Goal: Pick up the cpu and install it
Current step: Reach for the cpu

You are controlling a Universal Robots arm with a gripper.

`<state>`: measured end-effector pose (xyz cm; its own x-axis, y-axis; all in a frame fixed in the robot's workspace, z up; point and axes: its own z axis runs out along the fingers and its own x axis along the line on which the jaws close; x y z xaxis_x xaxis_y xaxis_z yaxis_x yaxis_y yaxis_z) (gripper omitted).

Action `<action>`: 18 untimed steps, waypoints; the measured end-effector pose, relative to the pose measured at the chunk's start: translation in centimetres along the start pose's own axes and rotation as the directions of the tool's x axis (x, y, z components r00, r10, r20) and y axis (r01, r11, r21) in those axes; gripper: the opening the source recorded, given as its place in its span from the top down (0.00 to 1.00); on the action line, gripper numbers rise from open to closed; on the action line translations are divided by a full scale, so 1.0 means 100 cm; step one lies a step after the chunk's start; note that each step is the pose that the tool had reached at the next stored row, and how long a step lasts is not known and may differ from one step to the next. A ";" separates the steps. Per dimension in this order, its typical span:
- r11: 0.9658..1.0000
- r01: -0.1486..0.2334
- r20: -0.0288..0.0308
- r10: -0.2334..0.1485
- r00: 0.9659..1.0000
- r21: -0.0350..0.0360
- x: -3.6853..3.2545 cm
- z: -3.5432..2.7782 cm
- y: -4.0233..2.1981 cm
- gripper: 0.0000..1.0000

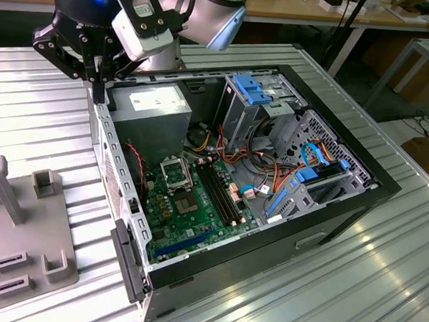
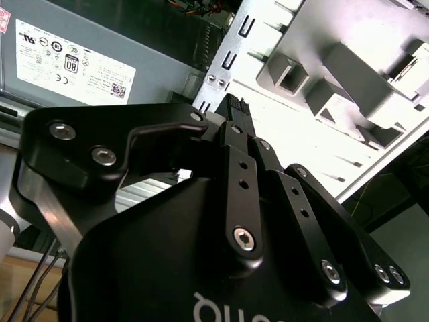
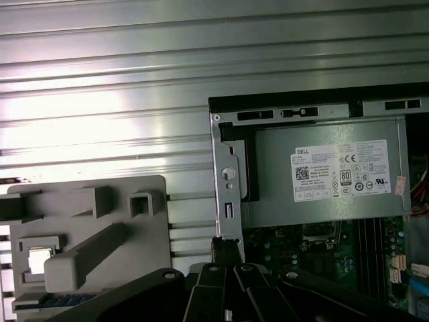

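The cpu is a small silver square lying in a recess of the grey fixture plate, seen in the first wrist view. My gripper hangs over the open computer case's far left corner in the exterior view, between the fixture and the case. Its black fingers are pressed together with nothing in them, well apart from the cpu. In the second wrist view the gripper points at the case edge. The silver-framed socket sits on the green motherboard, with nothing in it; it is also visible as the socket below the power supply.
The open computer case lies on a ribbed metal table. A grey power supply fills the corner under the arm. Drive cages and cables crowd the exterior view's right. The fixture plate has upright posts.
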<state>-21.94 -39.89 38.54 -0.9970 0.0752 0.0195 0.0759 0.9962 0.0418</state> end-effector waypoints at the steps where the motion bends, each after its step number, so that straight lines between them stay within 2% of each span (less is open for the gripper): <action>1: 1.000 0.000 0.000 0.000 1.000 0.000 0.0001 0.0000 0.0000 0.89; 8: 1.000 0.000 0.000 0.000 1.000 0.000 0.0008 0.0000 0.0000 0.89; 11: 1.000 0.000 0.000 0.000 1.000 0.000 0.0035 0.0001 -0.0003 0.89; 14: 1.000 0.000 0.000 0.000 1.000 0.000 0.0097 0.0002 -0.0007 0.89; 18: 1.000 0.000 0.000 0.000 1.000 0.000 0.0128 0.0002 -0.0010 0.89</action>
<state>-23.22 -39.89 38.54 -0.9970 0.0753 0.0194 0.0760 0.9962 0.0418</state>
